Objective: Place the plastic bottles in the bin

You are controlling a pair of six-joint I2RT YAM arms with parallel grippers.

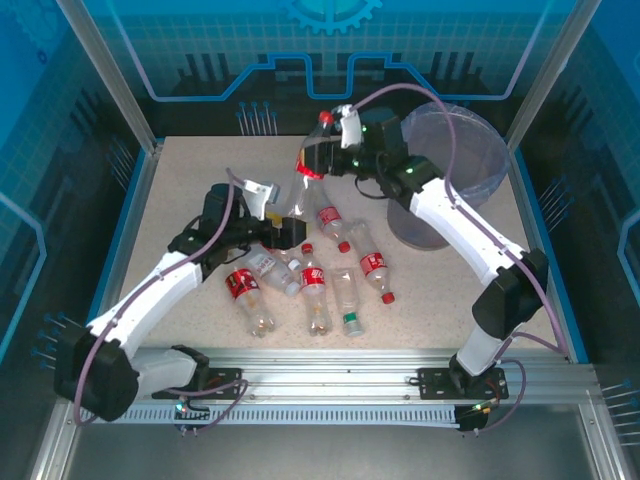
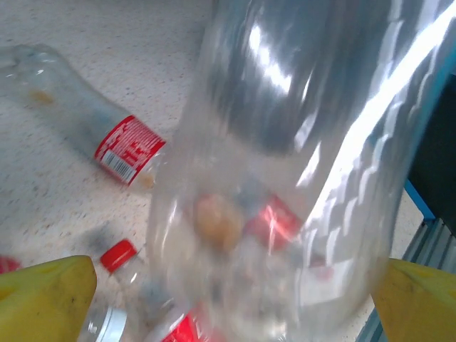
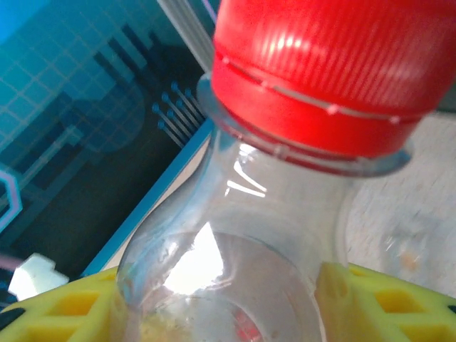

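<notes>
The right gripper is clenched on a small clear plastic bottle with a red cap. It holds the bottle off the speckled beige table at the far centre, tilted, with the cap toward the far side. In the right wrist view its yellow fingers press against both sides of the bottle's shoulder, just below the cap.

The round translucent grey-lavender bin stands at the far right of the table, just right of that arm. The held bottle is left of the bin's rim, not over it.

The left gripper is near the middle of the table with its jaws spread wide, released. In the left wrist view a blurred clear plastic bottle lies between its 2 yellow fingertips. The left one stands clear of the bottle; whether the right one touches it I cannot tell.

On the near side of that gripper, a loose cluster of bottles lies on the table. Most have red labels and red caps, and 1 has a green cap. All of these are left of the bin.
</notes>
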